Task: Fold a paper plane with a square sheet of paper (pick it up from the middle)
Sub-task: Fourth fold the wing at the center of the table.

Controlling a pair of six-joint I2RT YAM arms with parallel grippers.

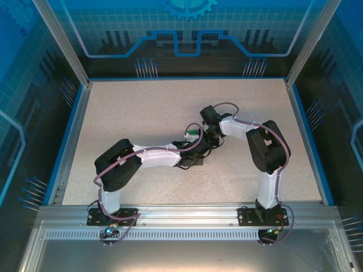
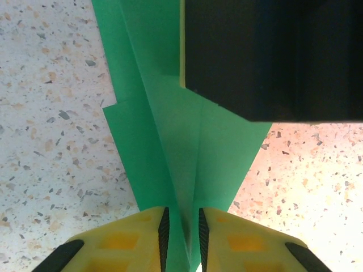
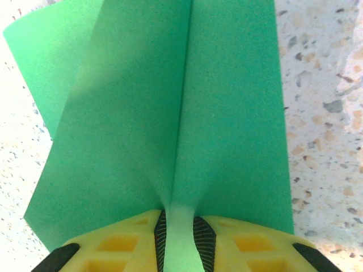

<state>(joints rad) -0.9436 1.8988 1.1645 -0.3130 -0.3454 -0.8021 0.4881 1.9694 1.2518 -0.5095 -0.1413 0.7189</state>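
Note:
The square sheet of paper [image 2: 170, 130] is green and folded into a narrow, layered shape with a raised centre crease. In the left wrist view, my left gripper [image 2: 181, 218] is closing on that crease, a pad on each side of it. The right wrist view has the paper [image 3: 227, 113] spreading away in two sloping wings, and my right gripper [image 3: 180, 218] is closing on its ridge. From above, both grippers meet over the table's middle, left [image 1: 199, 143] and right [image 1: 209, 136], with a sliver of green paper [image 1: 194, 134] between them.
The dark body of the right arm [image 2: 272, 56] hangs over the paper's far end in the left wrist view. Speckled tabletop [image 1: 142, 107] lies all around the arms. Blue edging [image 1: 306, 141] and glass walls bound the table.

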